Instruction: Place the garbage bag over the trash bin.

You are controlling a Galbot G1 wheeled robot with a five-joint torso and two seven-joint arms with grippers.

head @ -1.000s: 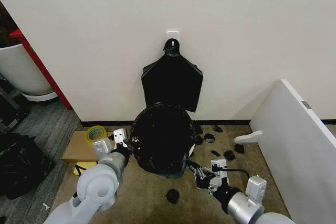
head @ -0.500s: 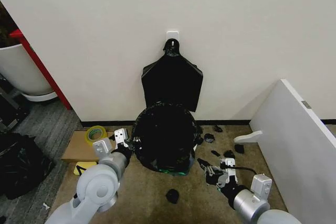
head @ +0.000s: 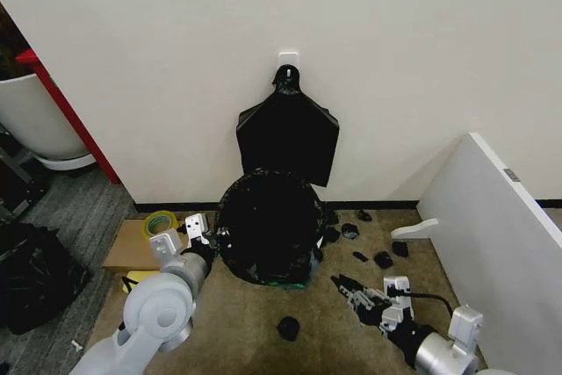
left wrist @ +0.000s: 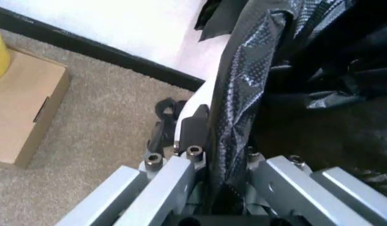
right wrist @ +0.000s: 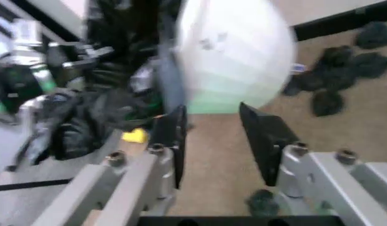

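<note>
The trash bin [head: 288,284] stands against the wall, and in the head view only a strip of its pale green base shows below the garbage bag [head: 268,226]. The glossy black bag covers the bin's mouth and part of its sides. My left gripper [head: 200,236] is at the bin's left side, shut on the bag's edge [left wrist: 244,94]. My right gripper [head: 354,291] hovers well above the carpet to the right of the bin, open and holding nothing. The right wrist view has the bin's cream wall [right wrist: 234,56] beyond the spread fingers [right wrist: 171,136].
A flat black bag [head: 288,133] hangs from a wall hook above the bin. A cardboard box [head: 132,248] with a tape roll [head: 161,221] lies to the left. Black scraps [head: 383,259] litter the carpet. A white panel [head: 500,243] stands on the right, with a large white tub [head: 35,116] and a black sack [head: 31,274] on the left.
My right arm has drawn back to the right, away from the bin's lower right side. The bagged bin has shifted slightly left. The left gripper has stayed on the bag's edge.
</note>
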